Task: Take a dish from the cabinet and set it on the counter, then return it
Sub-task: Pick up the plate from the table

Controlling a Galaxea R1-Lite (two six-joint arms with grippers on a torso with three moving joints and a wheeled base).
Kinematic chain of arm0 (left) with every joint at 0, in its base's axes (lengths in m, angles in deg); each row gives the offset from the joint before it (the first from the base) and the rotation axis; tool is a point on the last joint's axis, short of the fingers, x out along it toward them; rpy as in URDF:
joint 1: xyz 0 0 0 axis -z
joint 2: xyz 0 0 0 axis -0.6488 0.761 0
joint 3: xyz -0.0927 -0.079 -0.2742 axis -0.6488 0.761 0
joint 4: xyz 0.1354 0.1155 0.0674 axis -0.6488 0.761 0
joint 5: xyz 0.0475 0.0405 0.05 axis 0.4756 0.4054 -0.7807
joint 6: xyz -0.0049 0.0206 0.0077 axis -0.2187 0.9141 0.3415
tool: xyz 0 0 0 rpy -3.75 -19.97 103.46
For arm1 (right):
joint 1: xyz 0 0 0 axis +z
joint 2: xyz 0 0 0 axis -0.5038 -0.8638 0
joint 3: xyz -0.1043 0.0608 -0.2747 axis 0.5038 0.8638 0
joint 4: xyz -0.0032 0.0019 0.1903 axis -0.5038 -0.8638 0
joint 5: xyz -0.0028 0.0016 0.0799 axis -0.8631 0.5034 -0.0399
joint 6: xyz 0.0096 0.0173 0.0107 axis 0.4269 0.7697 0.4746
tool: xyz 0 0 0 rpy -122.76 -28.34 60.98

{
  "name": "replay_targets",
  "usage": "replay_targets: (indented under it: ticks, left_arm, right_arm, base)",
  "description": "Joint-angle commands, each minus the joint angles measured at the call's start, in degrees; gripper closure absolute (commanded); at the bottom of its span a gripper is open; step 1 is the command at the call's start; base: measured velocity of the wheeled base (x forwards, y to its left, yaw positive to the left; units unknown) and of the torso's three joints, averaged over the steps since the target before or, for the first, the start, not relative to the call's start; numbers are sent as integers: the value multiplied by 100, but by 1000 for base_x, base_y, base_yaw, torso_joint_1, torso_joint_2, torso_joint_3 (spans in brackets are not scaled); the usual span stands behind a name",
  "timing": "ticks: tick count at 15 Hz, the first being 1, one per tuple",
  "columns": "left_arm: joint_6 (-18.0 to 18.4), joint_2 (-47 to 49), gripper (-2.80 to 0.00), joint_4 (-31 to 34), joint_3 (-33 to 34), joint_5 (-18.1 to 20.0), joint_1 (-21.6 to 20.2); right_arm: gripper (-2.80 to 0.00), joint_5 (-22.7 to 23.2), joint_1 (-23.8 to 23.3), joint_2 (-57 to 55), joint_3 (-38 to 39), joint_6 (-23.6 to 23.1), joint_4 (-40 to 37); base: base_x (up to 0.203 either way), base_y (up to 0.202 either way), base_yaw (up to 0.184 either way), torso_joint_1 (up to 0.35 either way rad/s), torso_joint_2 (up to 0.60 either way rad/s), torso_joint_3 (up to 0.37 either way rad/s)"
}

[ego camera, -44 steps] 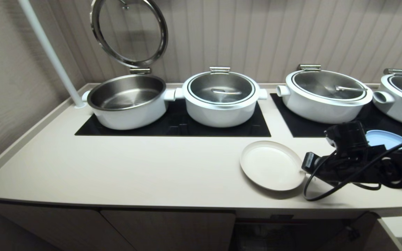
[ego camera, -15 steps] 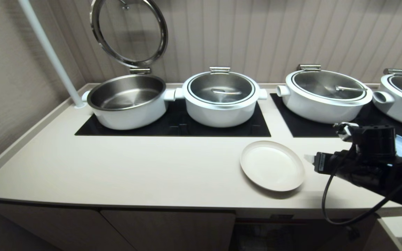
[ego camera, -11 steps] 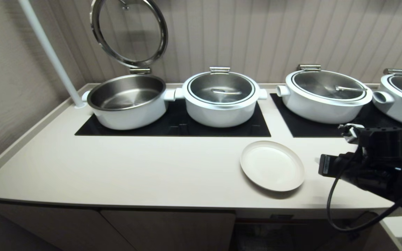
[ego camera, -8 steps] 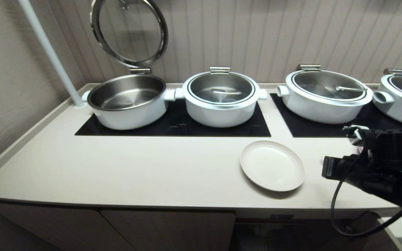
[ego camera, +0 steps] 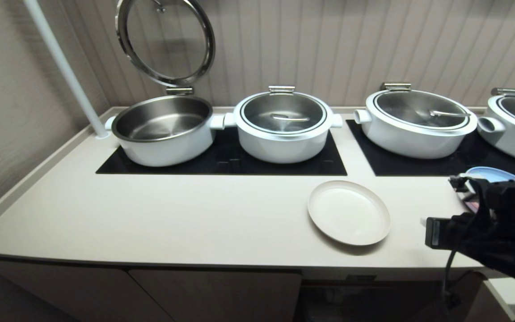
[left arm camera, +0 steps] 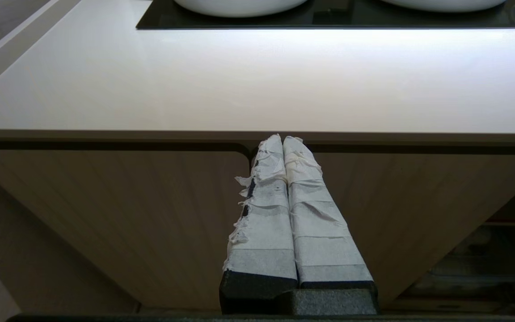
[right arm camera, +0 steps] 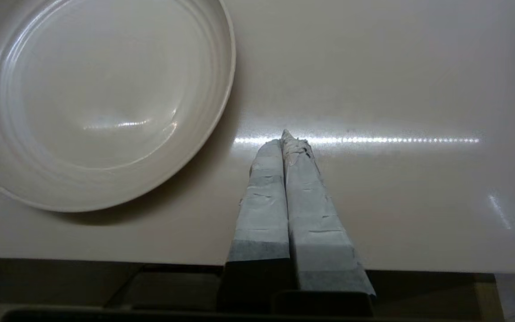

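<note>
Hovering my right gripper [right arm camera: 284, 138] over the counter [ego camera: 172, 214] just right of the cream plate [ego camera: 349, 212], jaws pinched fully together with nothing in them. The plate sits flat near the front edge, apart from my fingers. My left gripper [left arm camera: 283, 139] is parked low by the cabinet [left arm camera: 105, 214] doors, also clamped on nothing.
</note>
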State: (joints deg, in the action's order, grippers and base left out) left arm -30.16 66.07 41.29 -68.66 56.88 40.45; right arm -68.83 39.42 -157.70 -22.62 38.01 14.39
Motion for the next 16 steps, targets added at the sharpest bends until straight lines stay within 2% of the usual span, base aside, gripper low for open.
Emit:
replay_targets:
  ticks: [1, 6, 9, 11, 13, 16]
  left_arm:
    - [-1, -2, 0, 0, 0, 0, 0]
    - [-1, -2, 0, 0, 0, 0, 0]
    - [-1, -2, 0, 0, 0, 0, 0]
    - [-1, -2, 0, 0, 0, 0, 0]
    - [-1, -2, 0, 0, 0, 0, 0]
    - [-1, -2, 0, 0, 0, 0, 0]
  right_arm:
    - [0, -30, -2, 244, 361, -97, 174]
    - [0, -56, -67, 1149, 1535, -672, 796]
    - [0, -54, -278, 1697, 2230, -760, 876]
    - [0, -55, -499, 2152, 2385, -777, 855]
    - [0, -41, -627, 2550, 2404, -891, 684]
    - [0, -40, -649, 3583, 2406, -1194, -463]
  base:
    - [0, 0, 0, 0, 0, 0]
    - [0, 0, 0, 0, 0, 0]
    - [0, 0, 0, 0, 0, 0]
    - [0, 0, 0, 0, 0, 0]
    - [0, 0, 0, 0, 0, 0]
    - [0, 0, 0, 0, 0, 0]
